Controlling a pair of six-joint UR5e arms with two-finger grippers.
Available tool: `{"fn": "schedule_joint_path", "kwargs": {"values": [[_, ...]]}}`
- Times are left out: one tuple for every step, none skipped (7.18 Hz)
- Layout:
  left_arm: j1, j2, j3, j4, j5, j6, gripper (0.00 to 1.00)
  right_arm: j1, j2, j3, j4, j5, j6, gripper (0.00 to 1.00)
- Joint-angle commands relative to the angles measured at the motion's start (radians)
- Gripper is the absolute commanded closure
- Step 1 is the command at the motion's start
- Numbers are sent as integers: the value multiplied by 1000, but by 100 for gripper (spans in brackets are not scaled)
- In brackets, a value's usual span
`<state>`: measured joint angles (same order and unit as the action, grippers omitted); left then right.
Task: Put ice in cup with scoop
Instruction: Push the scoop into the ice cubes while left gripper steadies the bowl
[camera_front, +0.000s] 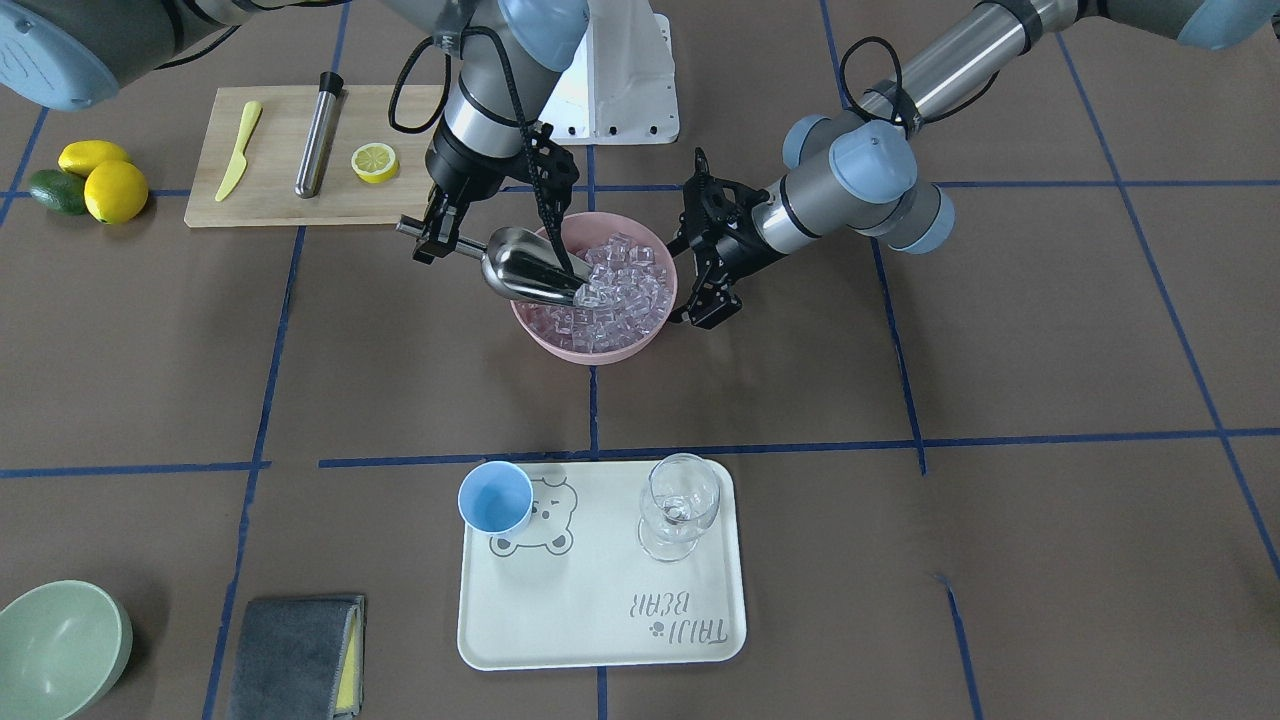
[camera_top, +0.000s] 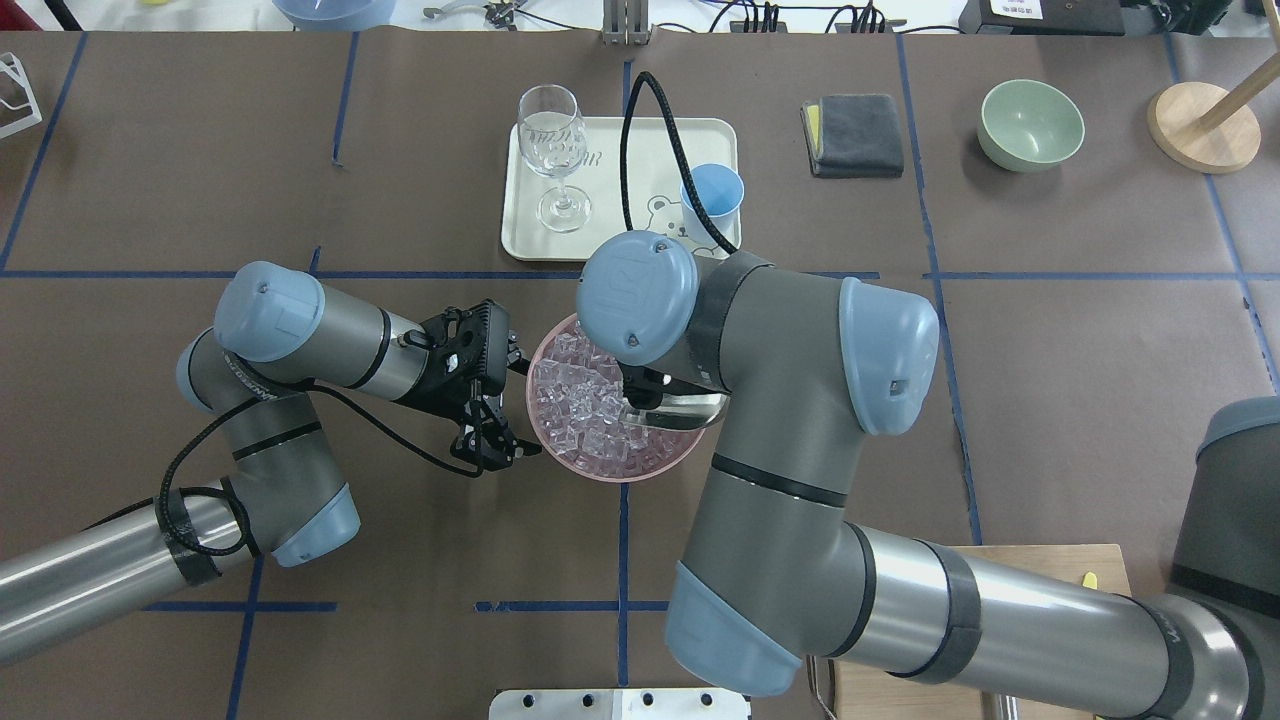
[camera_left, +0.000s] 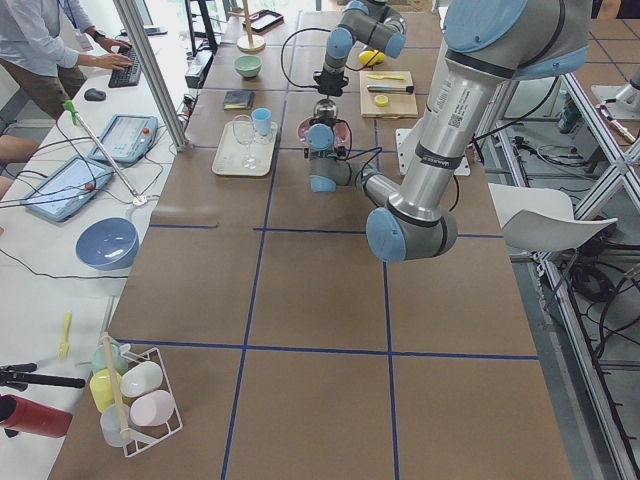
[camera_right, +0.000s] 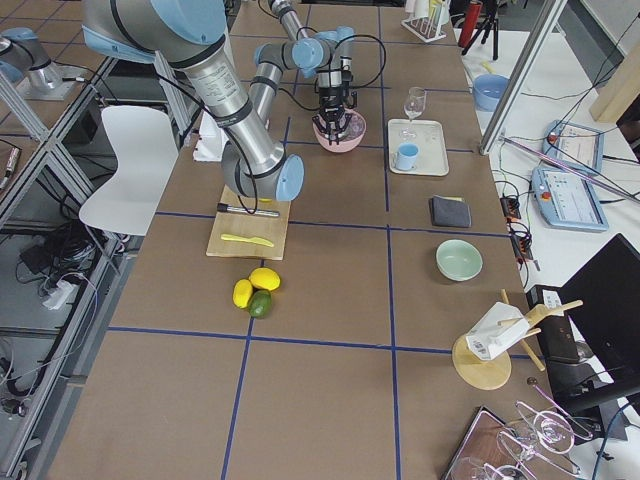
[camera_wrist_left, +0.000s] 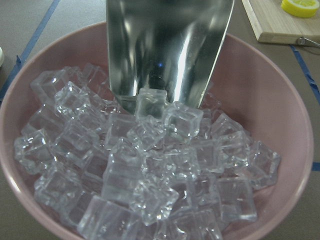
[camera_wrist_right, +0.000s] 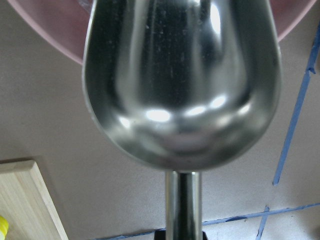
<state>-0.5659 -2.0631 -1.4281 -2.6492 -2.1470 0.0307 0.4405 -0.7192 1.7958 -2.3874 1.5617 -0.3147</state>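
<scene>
The steel scoop (camera_front: 525, 268) is tipped mouth-down into a pink bowl (camera_front: 590, 345) full of clear ice cubes (camera_front: 625, 290). My right gripper (camera_front: 432, 235) is shut on the scoop's thin handle at the bowl's side. In the left wrist view the scoop's lip (camera_wrist_left: 165, 50) touches the top ice cubes (camera_wrist_left: 150, 165). The right wrist view shows the scoop's hollow inside. My left gripper (camera_front: 690, 250) is open and empty against the bowl's opposite side. The light-blue cup (camera_front: 495, 497) stands empty on a cream tray (camera_front: 600, 600).
A stemmed glass (camera_front: 680, 505) stands on the same tray. A wooden board (camera_front: 280, 190) holds a yellow knife, a steel cylinder and a lemon slice. Lemons and an avocado (camera_front: 90, 180) lie beside it. A green bowl (camera_front: 60, 645) and grey cloth (camera_front: 295, 655) sit near the tray.
</scene>
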Motion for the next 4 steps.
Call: {"fn": "schedule_joint_path", "kwargs": {"values": [[-3,0,0,0,-1,3,0,-11,37,-65,16,-5,20,100],[-3,0,0,0,-1,3,0,-13,35,-79,57,-3,20,100],[-5,1,0,0,-1,5,0,-13,26,-84,120,1,22,100],[-12,1,0,0,-1,6,0,-11,18,-85,149,8,22,100]]}}
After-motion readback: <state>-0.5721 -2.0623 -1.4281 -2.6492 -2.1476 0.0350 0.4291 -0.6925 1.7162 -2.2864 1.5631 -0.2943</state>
